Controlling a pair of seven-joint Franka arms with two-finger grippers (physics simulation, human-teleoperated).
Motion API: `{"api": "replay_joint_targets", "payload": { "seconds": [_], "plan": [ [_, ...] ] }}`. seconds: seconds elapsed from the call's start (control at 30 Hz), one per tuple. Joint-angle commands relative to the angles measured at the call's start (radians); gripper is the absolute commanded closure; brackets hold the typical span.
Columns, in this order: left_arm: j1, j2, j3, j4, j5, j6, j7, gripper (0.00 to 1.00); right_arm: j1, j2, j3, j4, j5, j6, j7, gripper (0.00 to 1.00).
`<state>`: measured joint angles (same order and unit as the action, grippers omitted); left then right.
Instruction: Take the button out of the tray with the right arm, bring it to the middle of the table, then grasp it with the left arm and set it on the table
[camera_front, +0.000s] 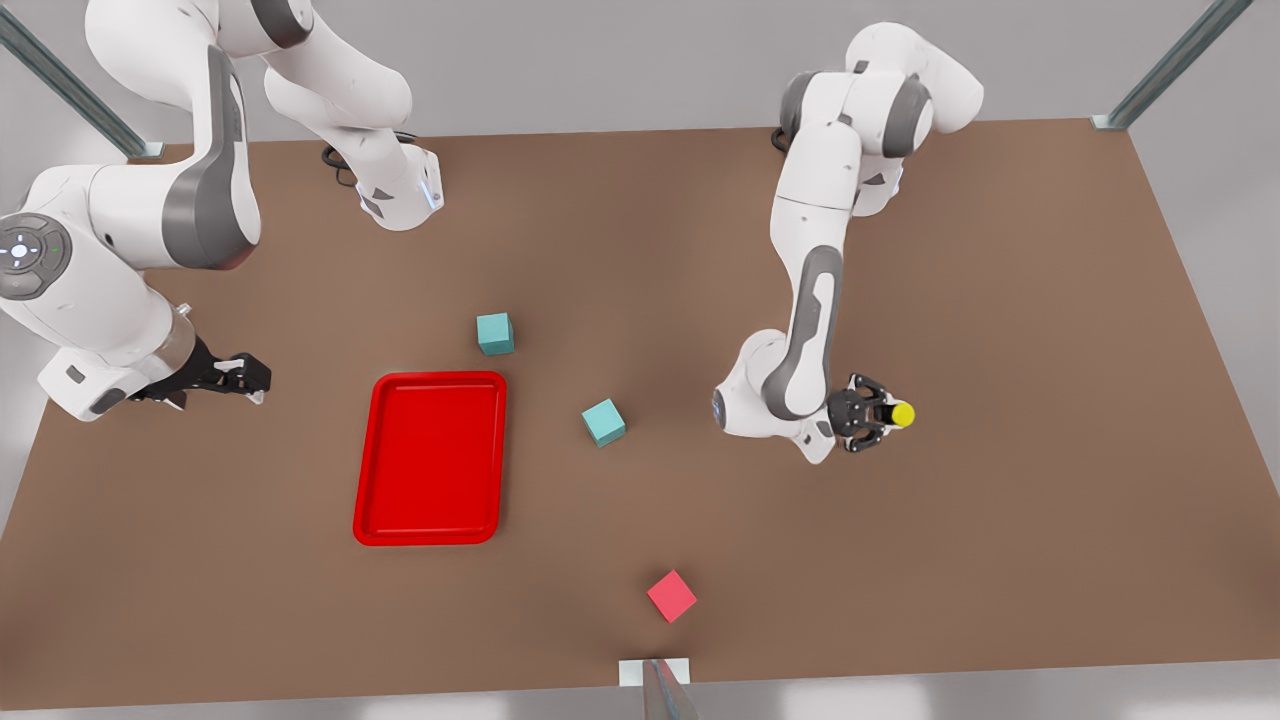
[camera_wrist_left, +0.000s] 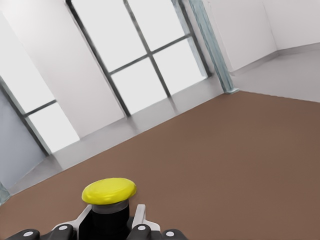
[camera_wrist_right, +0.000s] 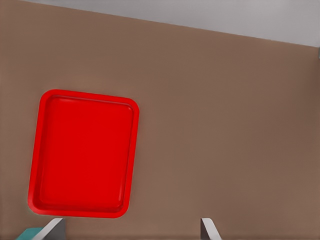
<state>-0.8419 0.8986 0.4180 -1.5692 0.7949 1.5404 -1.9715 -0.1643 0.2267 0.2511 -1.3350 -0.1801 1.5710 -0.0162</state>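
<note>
The button (camera_front: 901, 414), with its yellow cap (camera_wrist_left: 109, 191) over a black collar, sits between the fingers (camera_wrist_left: 138, 216) of my left gripper (camera_front: 876, 413), which is shut on it. This is at the front view's right, over the brown table (camera_front: 1040, 300). I cannot tell whether the button touches the tabletop. The red tray (camera_front: 430, 458) lies at the front view's left of centre with nothing in it. My right gripper (camera_front: 246, 378) hangs open beyond the tray's left side, its fingertips (camera_wrist_right: 55, 227) wide apart, and the tray (camera_wrist_right: 82, 152) shows past them.
One teal cube lies between the tray and the left arm, another just behind the tray's back right corner. A red cube (camera_front: 671, 596) rests near the table's front edge. Metal posts stand at the corners. Bare tabletop stretches to the front view's right of the button.
</note>
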Motion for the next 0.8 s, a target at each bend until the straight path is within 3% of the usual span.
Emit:
{"api": "replay_joint_targets", "payload": {
  "seconds": [0.0,0.23,0.47,0.5,0.53,0.77],
  "plan": [
    [0.015,0.048,0.001,0.000,0.089,-0.059,-0.885,0.59,0.000,-0.001,0.000,0.000,0.001,-0.002,-0.010,0.00],
    [0.056,0.195,-0.001,0.001,0.178,0.067,-0.900,0.59,0.000,-0.001,0.000,0.000,0.001,-0.002,-0.010,0.00],
    [0.055,0.221,-0.005,0.006,0.168,0.135,-0.899,0.58,0.000,-0.001,0.000,0.000,0.001,-0.003,-0.010,0.00],
    [0.056,0.220,-0.005,0.008,0.171,0.135,-0.894,0.53,0.000,-0.001,0.000,0.000,0.001,-0.002,-0.010,0.00],
    [0.058,0.218,-0.005,0.008,0.175,0.135,-0.889,0.00,0.000,-0.001,0.000,0.000,0.001,-0.002,-0.010,0.00],
    [0.076,0.214,0.001,0.008,0.181,0.142,-0.889,0.00,0.009,-0.001,0.000,0.002,-0.001,-0.002,-0.008,0.00]
  ]
}}
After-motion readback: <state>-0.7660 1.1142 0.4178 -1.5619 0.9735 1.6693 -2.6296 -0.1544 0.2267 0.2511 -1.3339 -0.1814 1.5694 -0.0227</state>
